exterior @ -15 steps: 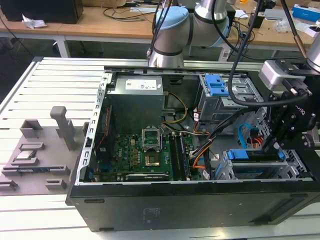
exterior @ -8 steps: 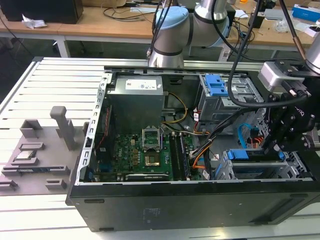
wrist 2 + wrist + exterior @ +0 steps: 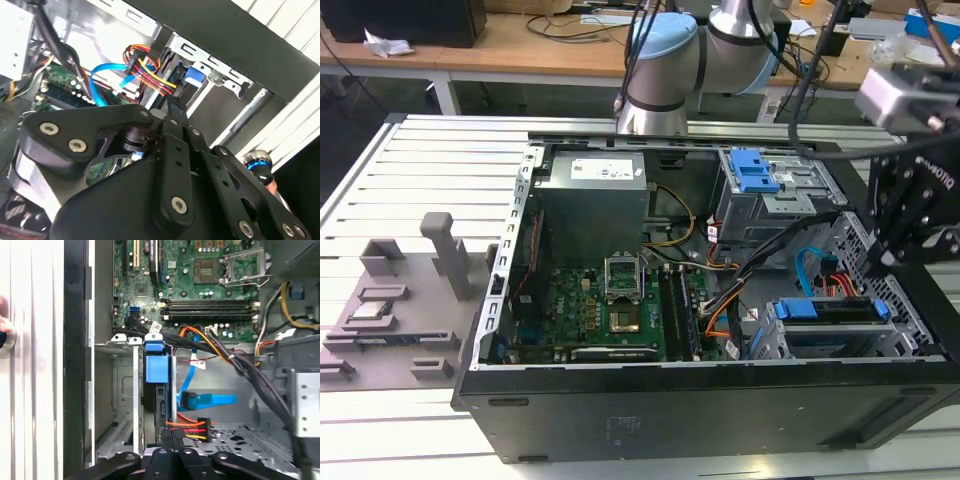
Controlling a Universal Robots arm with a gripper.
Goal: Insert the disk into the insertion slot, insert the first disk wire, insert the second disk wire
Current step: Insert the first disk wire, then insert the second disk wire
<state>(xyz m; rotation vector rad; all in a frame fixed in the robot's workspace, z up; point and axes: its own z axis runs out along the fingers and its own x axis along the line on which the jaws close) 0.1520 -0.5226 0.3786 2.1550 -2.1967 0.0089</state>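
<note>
Red-orange-black wire bundle with black plug lies just beside shut, empty claw; blue-framed silver disk sits in perforated silver cage. Best keep plug square, press gently.

In the exterior view an open black computer case is lying on a slatted metal table. Inside, a grey power supply is sitting at twelve o'clock of the green motherboard, and a grey bay with blue clips is standing at two o'clock. Grey fixture blocks are resting at nine o'clock of the case.
</note>
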